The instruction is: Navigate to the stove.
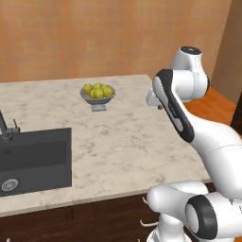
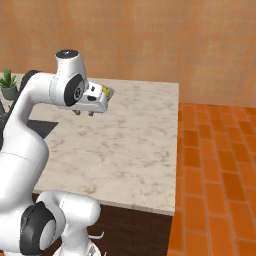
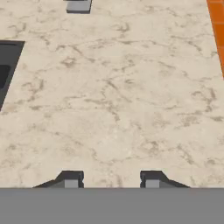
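The gripper (image 3: 111,180) hangs over a pale marble counter (image 1: 123,142), pointing down at it with nothing between its fingers. In the hand view the two dark fingertips (image 3: 72,178) stand well apart, so the jaws are spread, with bare veined stone beneath them. In the right base view the gripper (image 2: 84,112) sits at the end of the folded white arm, above the far half of the counter. In the left base view the gripper (image 1: 155,99) is partly hidden behind the forearm.

Where the stove lies relative to the gripper cannot be told from these pictures. What surrounds the tool is this: a dark rectangular sink (image 1: 35,158) is sunk into the counter at the near left, with a faucet (image 1: 5,126) at its far left corner. The sink's edge (image 3: 8,65) also shows at the left of the hand view. A grey footed bowl (image 1: 98,100) of yellow-green fruit (image 1: 98,90) stands on the far part of the counter, left of the gripper and apart from it. The bowl's foot (image 3: 78,5) reaches the top edge of the hand view. A small potted plant (image 2: 8,84) stands at the far left in the right base view. The counter ends on the right, where an orange tiled floor (image 2: 215,170) begins. Dark wood cabinets (image 1: 94,217) run below the near edge, and an orange-tan wall (image 1: 94,38) rises behind
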